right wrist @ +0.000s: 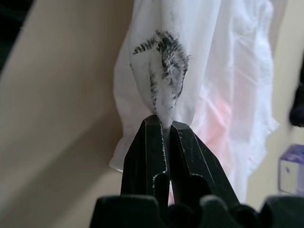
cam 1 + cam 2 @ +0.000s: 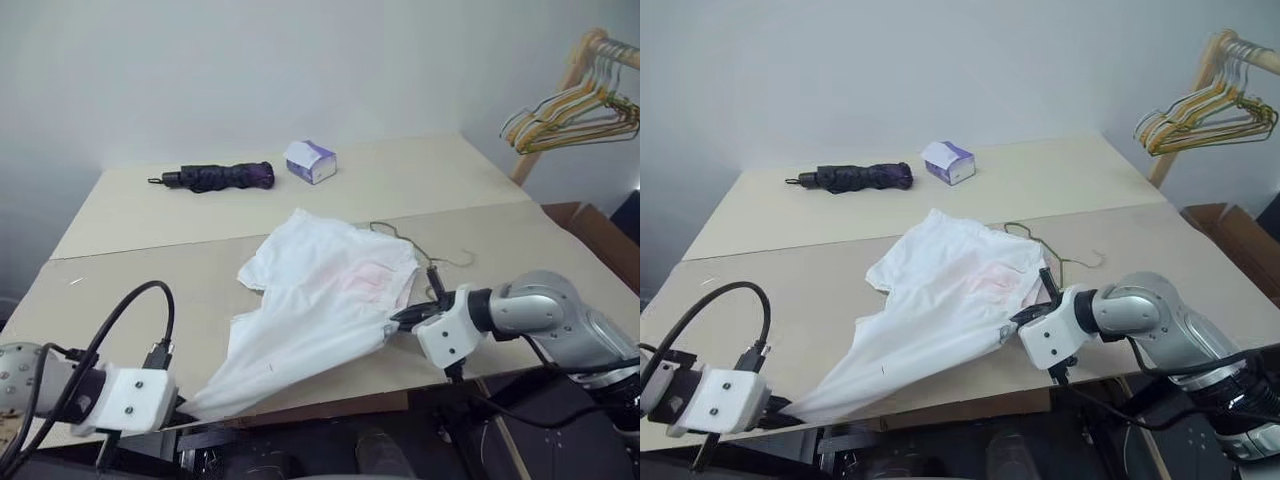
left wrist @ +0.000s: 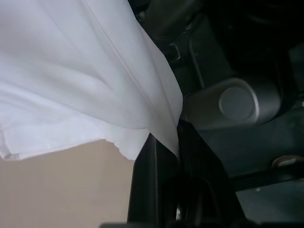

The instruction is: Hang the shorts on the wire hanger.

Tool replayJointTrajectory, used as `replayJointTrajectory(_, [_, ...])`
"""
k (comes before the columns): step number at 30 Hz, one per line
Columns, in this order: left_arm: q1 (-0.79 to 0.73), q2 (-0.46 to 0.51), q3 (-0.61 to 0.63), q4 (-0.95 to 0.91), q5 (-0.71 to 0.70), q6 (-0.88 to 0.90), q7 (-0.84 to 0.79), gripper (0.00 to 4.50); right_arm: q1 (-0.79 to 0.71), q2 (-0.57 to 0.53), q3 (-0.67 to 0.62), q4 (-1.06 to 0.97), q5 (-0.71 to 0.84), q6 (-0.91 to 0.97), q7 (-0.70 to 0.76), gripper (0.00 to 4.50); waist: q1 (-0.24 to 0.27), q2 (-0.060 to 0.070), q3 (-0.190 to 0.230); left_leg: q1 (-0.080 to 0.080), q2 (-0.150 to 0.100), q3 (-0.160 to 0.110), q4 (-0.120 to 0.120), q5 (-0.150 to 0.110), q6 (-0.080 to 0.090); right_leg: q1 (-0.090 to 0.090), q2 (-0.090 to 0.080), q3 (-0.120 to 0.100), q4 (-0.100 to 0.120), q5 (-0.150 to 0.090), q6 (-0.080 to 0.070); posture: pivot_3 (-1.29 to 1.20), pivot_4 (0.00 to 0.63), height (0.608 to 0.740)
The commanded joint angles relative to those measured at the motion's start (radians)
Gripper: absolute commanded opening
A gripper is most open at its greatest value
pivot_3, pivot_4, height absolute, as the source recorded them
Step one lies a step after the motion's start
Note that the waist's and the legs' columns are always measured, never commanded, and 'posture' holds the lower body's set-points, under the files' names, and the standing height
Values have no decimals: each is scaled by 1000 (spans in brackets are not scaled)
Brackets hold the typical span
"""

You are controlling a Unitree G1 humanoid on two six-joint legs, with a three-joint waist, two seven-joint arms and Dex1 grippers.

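Observation:
The white shorts (image 2: 320,295), faintly pink in the middle, lie stretched across the front of the table (image 2: 150,270). My left gripper (image 2: 183,405) is at the table's front left edge, shut on one corner of the shorts (image 3: 95,71), which is pulled off the edge. My right gripper (image 2: 402,317) is shut on the shorts' right edge (image 1: 190,71), where a dark mark shows just past the fingertips (image 1: 152,128). The wire hanger (image 2: 405,240) lies on the table behind the right gripper, partly under the cloth, its hook (image 2: 462,262) pointing right.
A folded dark umbrella (image 2: 215,177) and a small purple-white tissue box (image 2: 310,160) sit at the back of the table. A wooden rack with several hangers (image 2: 580,105) stands at the far right, above a cardboard box (image 2: 600,235).

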Motion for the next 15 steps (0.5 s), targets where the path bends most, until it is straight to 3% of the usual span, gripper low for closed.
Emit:
replayJointTrajectory(1, [32, -1, 25, -21, -1, 38, -32, 31, 28, -96, -38, 67, 12, -27, 84, 0, 9, 0, 0, 0, 0, 1, 0, 0, 0, 0, 0, 0, 0, 0, -1, -257, 12, 740])
replayJointTrajectory(10, [42, 0, -2, -31, 29, 51, -6, 31, 21, -46, -35, 126, -106, -27, -47, 0, 23, 0, 0, 1, 1, 3, 0, -1, -1, 1, 0, 1, 0, -1, -2, -266, 0, 740])
replayJointTrajectory(15, [-238, -21, -124, 79, -28, 99, 106, 31, -63, 16, -52, 132, -1, 56, -37, 0, 28, 1, 0, 2, 1, 3, 0, -1, -1, 3, 0, 0, 0, -1, -1, -269, 0, 740])
